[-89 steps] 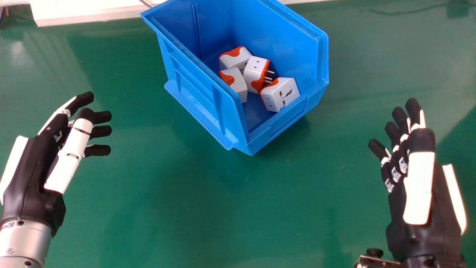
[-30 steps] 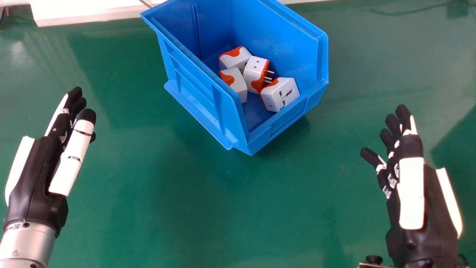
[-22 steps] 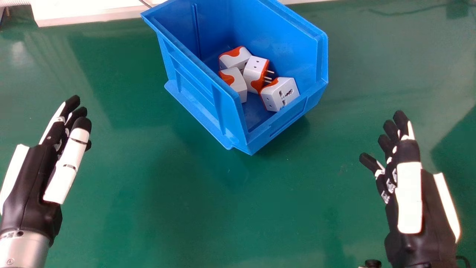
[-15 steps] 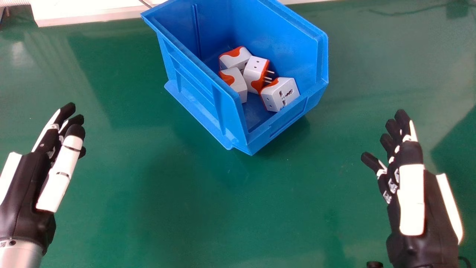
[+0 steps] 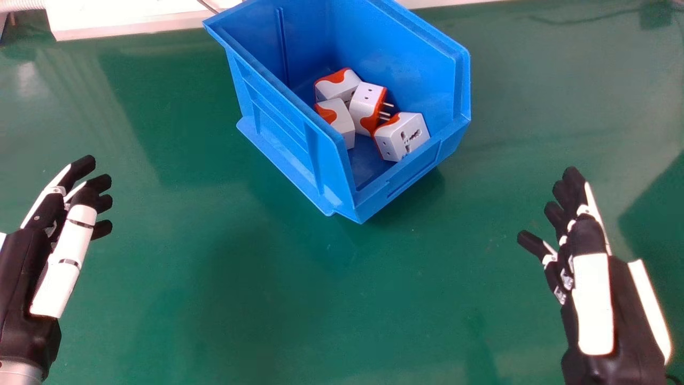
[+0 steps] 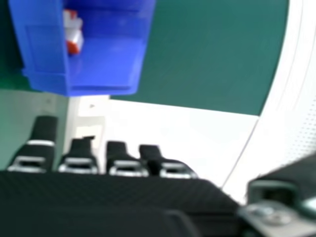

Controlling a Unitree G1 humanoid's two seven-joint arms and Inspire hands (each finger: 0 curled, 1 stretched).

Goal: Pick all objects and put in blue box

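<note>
Looking down on glossy green tabletop (image 5: 320, 321), saw four adapters (image 5: 366, 104) inside blue box (image 5: 283, 139) at twelve o'clock, white slab (image 5: 133, 18) toward eleven, left hand (image 5: 24, 267) at nine, right hand (image 5: 633, 310) at four, both relaxed open.

A glossy green tabletop (image 5: 278, 305) stretches before a white panel (image 5: 133, 18) crossed by a thin cord (image 5: 207, 6), with a ribbed white hose (image 5: 20, 5) at the far left corner. Pale light glints at left; shadow darkens the right edge. In the right hand view, a curved white structure (image 6: 296, 98) shows fine perforations.
</note>
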